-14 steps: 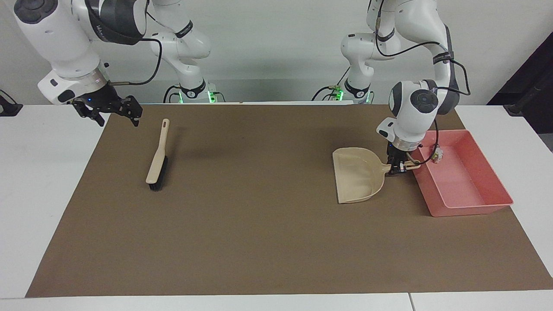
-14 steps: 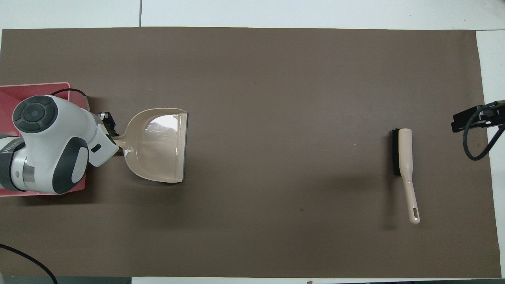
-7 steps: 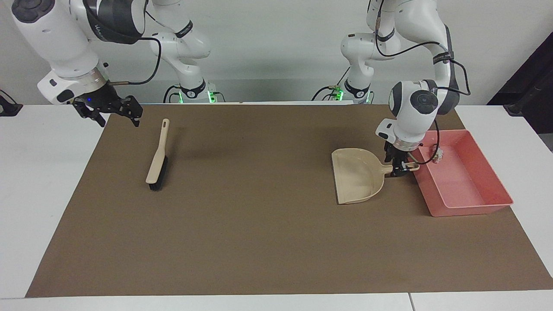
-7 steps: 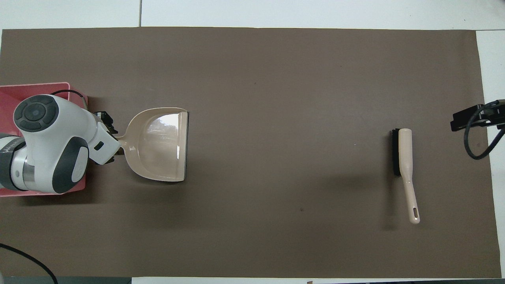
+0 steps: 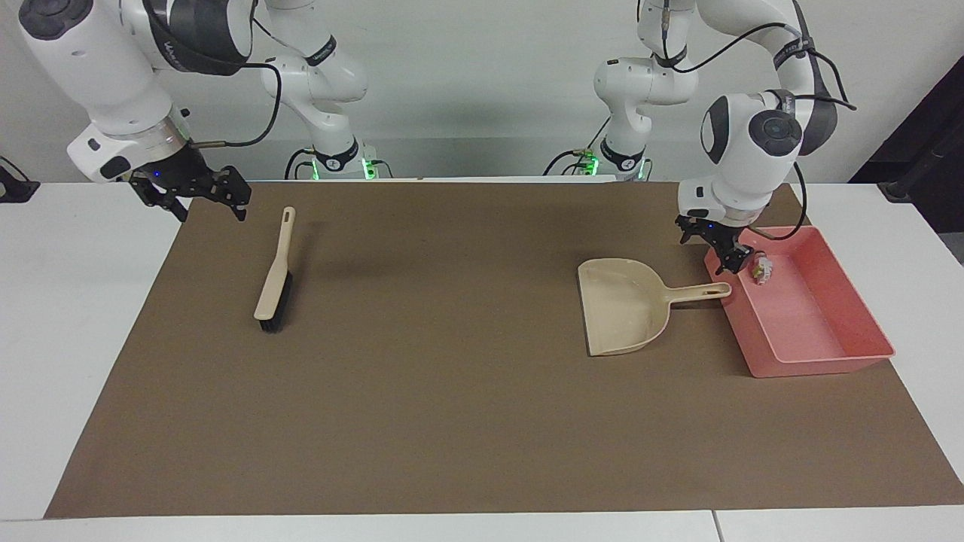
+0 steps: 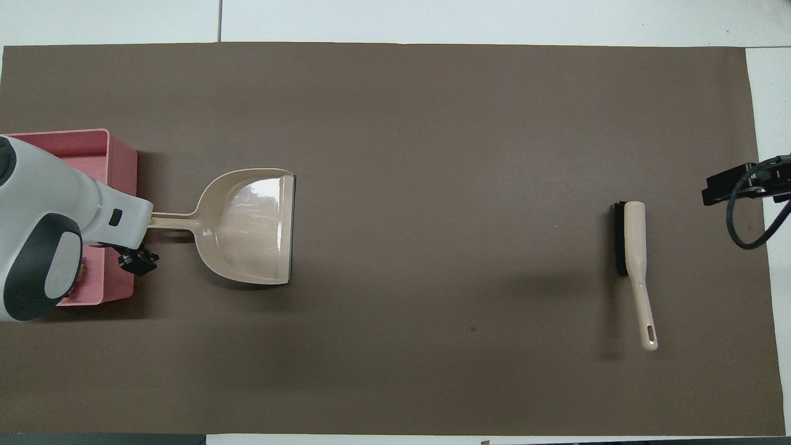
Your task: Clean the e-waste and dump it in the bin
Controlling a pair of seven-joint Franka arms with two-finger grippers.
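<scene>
The left gripper hangs with fingers released over the pink bin's rim; the e-waste lies inside, just beside them. The dustpan lies free below. The right gripper, fingers spread, waits near the brush.

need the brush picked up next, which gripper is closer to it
Right. The right gripper hangs beside the brush; the left gripper is over the bin rim.

A big brown mat covers most of the white table. A beige dustpan lies flat on the mat, toward the left arm's end of the table. A beige brush with black bristles lies on the mat toward the right arm's end, well apart from the dustpan.
</scene>
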